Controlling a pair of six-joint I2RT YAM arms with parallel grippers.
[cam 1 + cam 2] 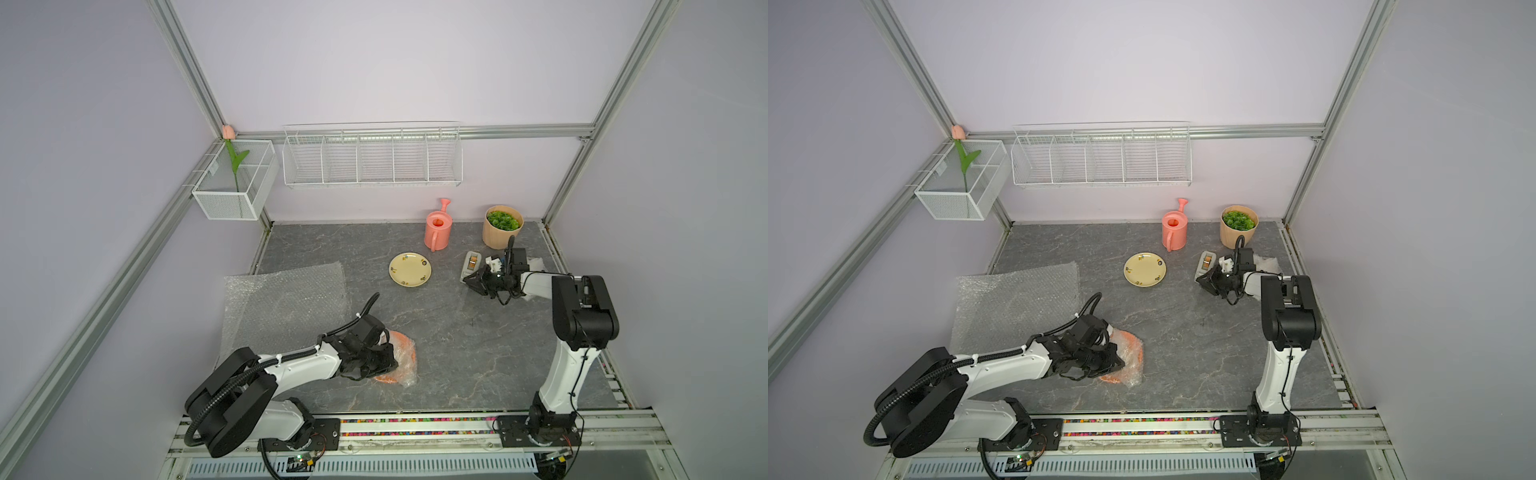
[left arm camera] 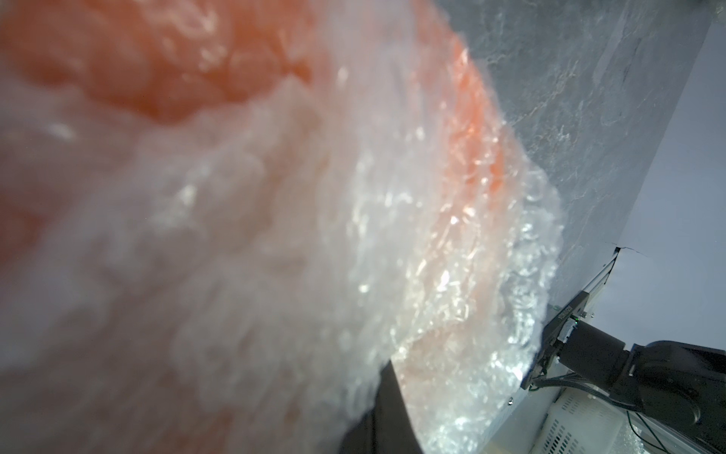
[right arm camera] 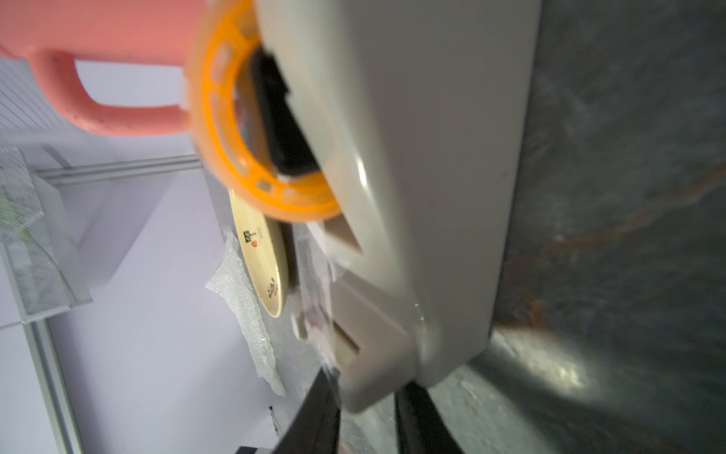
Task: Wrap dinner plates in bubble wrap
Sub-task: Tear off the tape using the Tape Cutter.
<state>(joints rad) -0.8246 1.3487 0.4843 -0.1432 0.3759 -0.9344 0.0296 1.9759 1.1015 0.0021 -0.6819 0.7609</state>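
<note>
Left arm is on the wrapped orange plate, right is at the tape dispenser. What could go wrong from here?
1. The bubble wrap over the orange plate looks loosely bunched; if the left gripper lifts before tape goes on, it may spring open.
2. The jaws of the right gripper sit at the end of the tape dispenser; a pull might drag the whole dispenser instead of drawing tape.

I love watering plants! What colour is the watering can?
The watering can is salmon pink, clearest in a top view.
</note>
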